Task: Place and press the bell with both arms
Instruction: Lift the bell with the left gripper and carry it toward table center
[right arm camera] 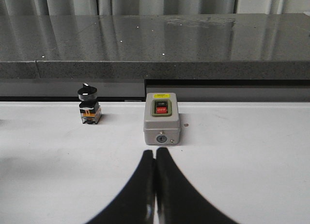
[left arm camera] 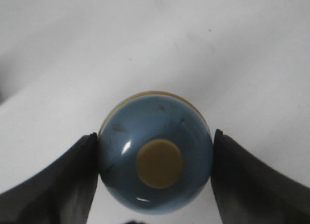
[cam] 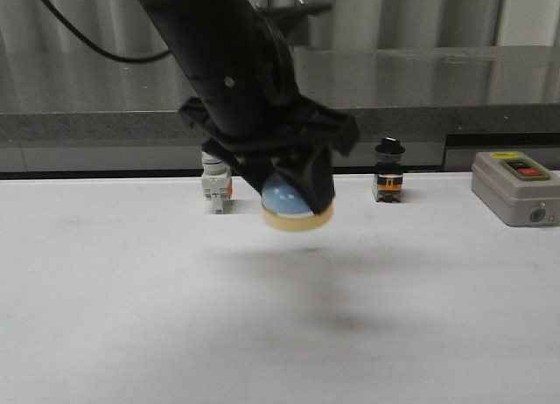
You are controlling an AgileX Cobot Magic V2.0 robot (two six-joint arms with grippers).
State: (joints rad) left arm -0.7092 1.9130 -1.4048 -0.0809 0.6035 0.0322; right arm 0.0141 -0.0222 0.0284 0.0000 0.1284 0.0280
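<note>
A white matte table (cam: 114, 316) filled the foreground, backed by a grey speckled stone ledge (cam: 437, 80) and pale corrugated panels. At the left rear of the table, partly hidden behind the arm, stood a small white push-button switch with orange and green side markings (cam: 216, 187). Just right of it, near the centre, the black left arm (cam: 219, 54) reached down from above, and its left gripper (cam: 297, 198) was clenched on the small light-blue dome-shaped bell with a cream base and cream button (cam: 292, 203), held clear of the table above a soft shadow. In the left wrist view the black fingers (left arm camera: 63, 180) pressed opposite flanks of the dome (left arm camera: 156, 153), button facing the camera. Further right, at the table's rear edge, sat a small black selector switch with a black knob (cam: 388, 171). At the far right lay a grey rectangular box with red and black buttons (cam: 514, 185). In the right wrist view the right gripper (right arm camera: 155, 185) was clenched empty, fingertips touching, just before the grey box (right arm camera: 162, 118).
</note>
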